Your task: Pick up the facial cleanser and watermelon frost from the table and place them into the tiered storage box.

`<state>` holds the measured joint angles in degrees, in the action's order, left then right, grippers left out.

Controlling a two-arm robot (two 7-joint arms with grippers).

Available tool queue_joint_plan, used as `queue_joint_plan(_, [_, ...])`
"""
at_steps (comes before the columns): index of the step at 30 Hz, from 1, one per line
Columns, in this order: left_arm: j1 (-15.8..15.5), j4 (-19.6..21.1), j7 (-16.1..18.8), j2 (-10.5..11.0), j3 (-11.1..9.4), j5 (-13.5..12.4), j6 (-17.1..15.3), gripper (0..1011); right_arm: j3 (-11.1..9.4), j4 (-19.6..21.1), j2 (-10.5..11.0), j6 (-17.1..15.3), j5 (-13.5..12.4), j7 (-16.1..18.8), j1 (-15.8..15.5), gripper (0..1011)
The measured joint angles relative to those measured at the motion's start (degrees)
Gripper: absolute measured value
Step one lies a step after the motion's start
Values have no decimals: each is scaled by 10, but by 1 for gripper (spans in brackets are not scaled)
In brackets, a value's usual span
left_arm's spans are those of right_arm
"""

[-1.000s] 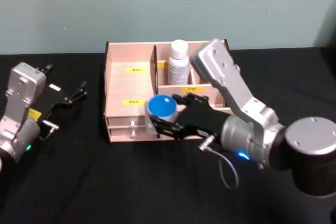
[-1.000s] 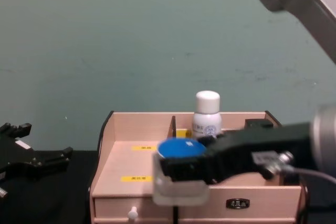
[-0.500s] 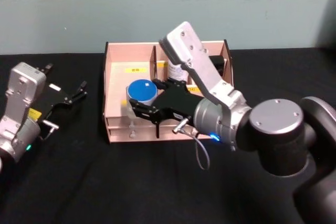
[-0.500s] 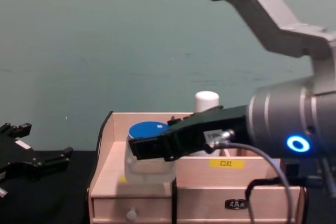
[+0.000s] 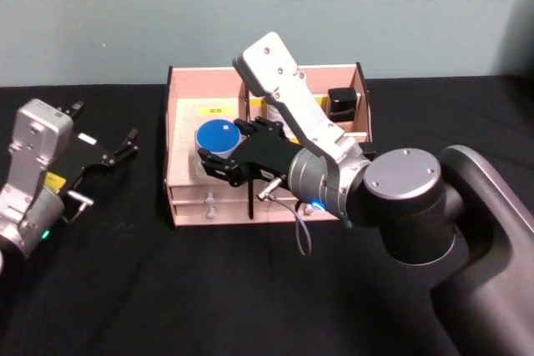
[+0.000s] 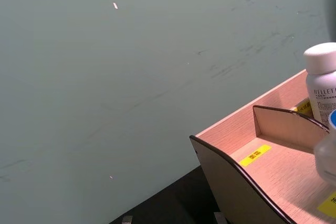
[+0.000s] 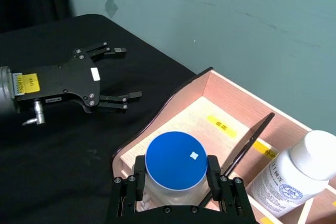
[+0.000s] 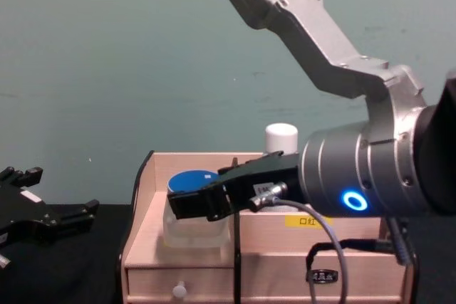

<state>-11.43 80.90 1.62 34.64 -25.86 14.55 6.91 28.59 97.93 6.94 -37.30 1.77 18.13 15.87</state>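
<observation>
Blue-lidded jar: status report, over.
Right gripper shut on clear blue-lidded jar, low over left compartment of light wooden tiered storage box. Left gripper open, parked left of box. White bottle already inside. Nothing blocking.

Head view looks down, chest view level (closer); both share the tiered storage box [image 5: 185, 174].

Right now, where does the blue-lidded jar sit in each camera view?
Head: blue-lidded jar in the right gripper, over the tiered storage box, left side.
Chest: centre-left.
Right wrist: bottom centre.
Left wrist: right edge.
Shared landmark: white bottle.
</observation>
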Motion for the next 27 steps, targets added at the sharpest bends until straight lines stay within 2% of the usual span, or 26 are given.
queue_joint_plan(27, [0, 0, 0, 0, 0, 0, 0, 1001, -10, -50, -36, 18, 42, -1, 15, 707])
